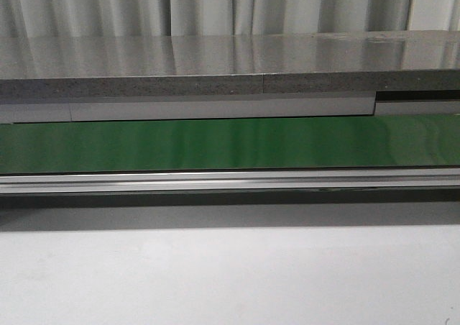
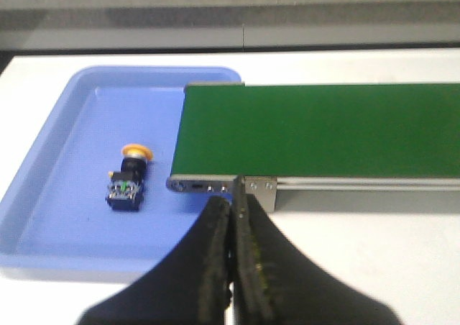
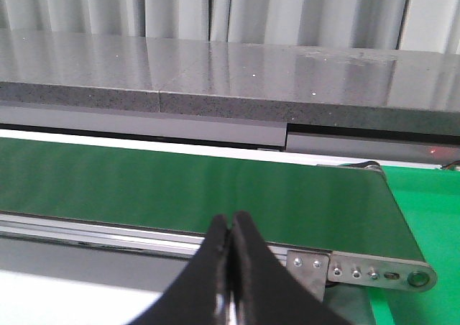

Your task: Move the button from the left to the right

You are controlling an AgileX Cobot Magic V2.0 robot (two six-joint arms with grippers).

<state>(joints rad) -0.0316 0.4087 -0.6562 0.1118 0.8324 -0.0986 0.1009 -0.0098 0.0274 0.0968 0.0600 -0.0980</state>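
On shallow blue plastic tray (image 2: 43,203), yellow-capped black push-button (image 2: 128,178) lies sideways, seemingly. Left gripper (image 2: 231,208) pressed together, empty; right gripper (image 3: 230,228) likewise. You spread left fingers, descend across black body.

Green conveyor belt (image 1: 230,144) on a white table (image 1: 230,275), blue tray (image 2: 50,195) at one end, grey counter (image 1: 215,66) behind.

The button (image 2: 128,180) lies on its side in the tray (image 2: 50,195), which sits on the table (image 2: 374,239) at the left end of the conveyor belt (image 2: 323,127), its edge running under that end. The belt stretches across the table from left to right, with a long stone slab (image 1: 230,66) behind it and curtains (image 1: 215,5) behind the slab. Beyond the belt's right end lies a flat mat (image 3: 431,210).
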